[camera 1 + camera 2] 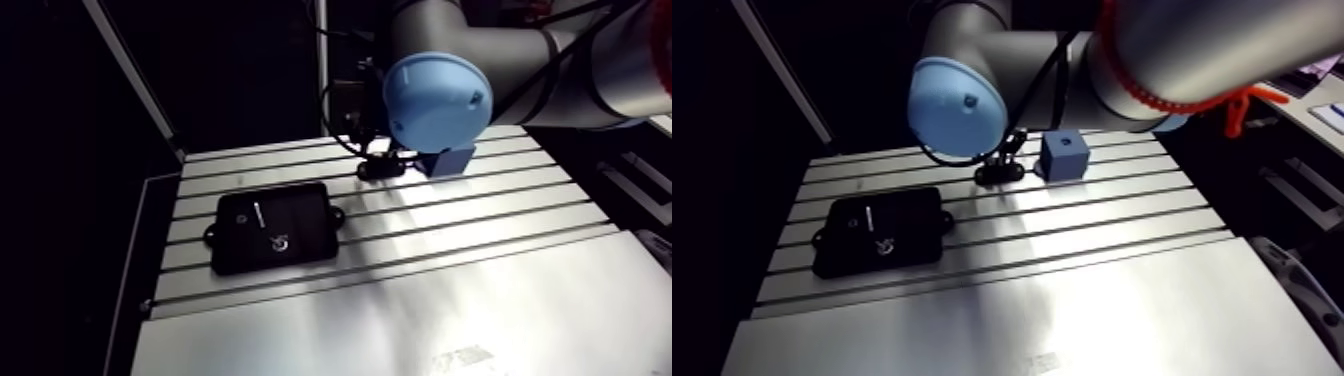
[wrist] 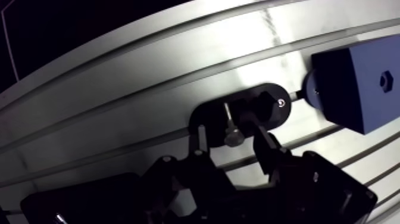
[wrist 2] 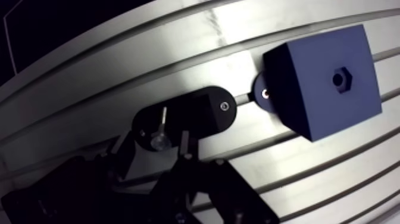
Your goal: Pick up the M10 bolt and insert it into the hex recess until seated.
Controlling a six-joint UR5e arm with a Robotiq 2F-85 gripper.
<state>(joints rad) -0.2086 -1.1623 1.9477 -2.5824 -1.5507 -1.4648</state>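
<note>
Wrist view: gripper [image 2: 230, 132] part-open, gripping nothing, M10 bolt [image 3: 161, 122] between its fingers with gaps both sides, on black holder [image 3: 199, 113]. Blue block [image 3: 309, 89] with hex recess [image 3: 340, 78] ahead, off to side.

Slotted aluminium surface [image 1: 450, 310] with long parallel grooves and a bright glare across its middle, flat black rectangular plate [image 1: 275, 228] with small side ears and pale top markings lying across several grooves, small black oval base [image 3: 202, 110] well apart from it
</note>
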